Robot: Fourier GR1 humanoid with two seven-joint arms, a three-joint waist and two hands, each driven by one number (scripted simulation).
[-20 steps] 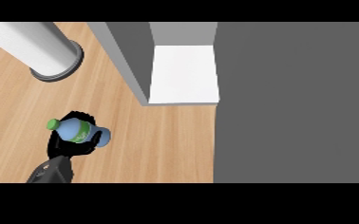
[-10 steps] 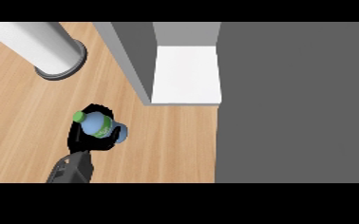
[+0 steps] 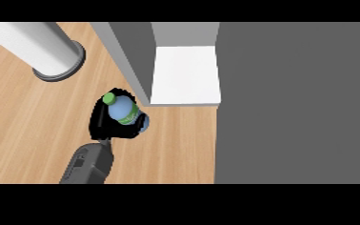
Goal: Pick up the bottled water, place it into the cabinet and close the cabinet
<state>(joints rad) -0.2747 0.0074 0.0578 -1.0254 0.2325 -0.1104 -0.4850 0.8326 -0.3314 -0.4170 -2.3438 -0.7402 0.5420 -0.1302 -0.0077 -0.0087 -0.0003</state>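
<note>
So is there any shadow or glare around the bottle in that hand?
In the head view the light looks flat: no shadow falls on the wooden counter beneath the left hand or the bottled water, which shows no glare, and the cabinet's white shelf is evenly bright.

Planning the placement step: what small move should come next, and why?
Probably shift the bottled water rightward toward the open cabinet: the robot hand holds it over the counter, just left of the cabinet's front corner, not yet inside.
</note>
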